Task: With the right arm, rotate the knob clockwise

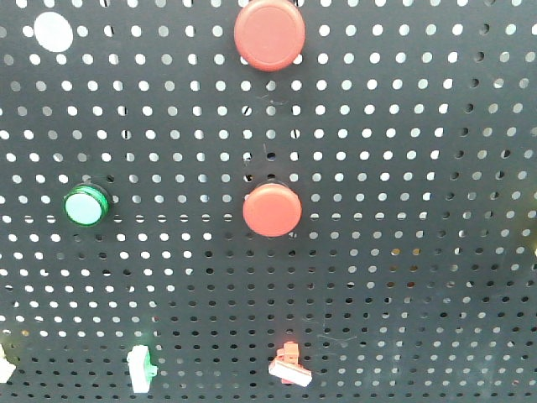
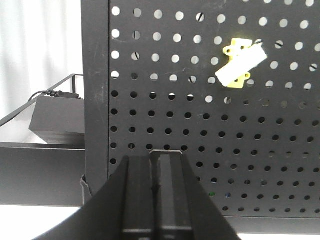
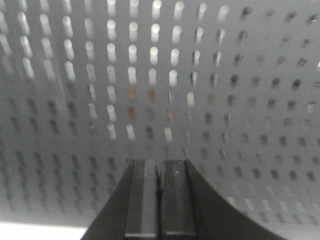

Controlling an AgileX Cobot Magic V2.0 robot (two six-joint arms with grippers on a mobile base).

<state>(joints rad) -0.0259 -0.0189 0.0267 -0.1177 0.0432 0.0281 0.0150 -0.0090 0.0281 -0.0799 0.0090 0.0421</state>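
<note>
The black pegboard panel (image 1: 403,168) fills the front view. Low on it sit a white-and-green switch part (image 1: 141,369) and a red one with a white handle (image 1: 289,367); I cannot tell which is the knob. Neither gripper shows in the front view. In the right wrist view my right gripper (image 3: 159,164) is shut and empty, close to the blurred pegboard (image 3: 225,100), with no knob in sight. In the left wrist view my left gripper (image 2: 159,156) is shut and empty, facing the panel's left part below a yellow part with a white handle (image 2: 240,62).
Two round red buttons (image 1: 269,32) (image 1: 272,209) and a green lit button (image 1: 86,204) sit on the panel, with a white disc (image 1: 53,31) at top left. A black box with a cable (image 2: 55,114) lies on a shelf left of the panel's edge post (image 2: 96,100).
</note>
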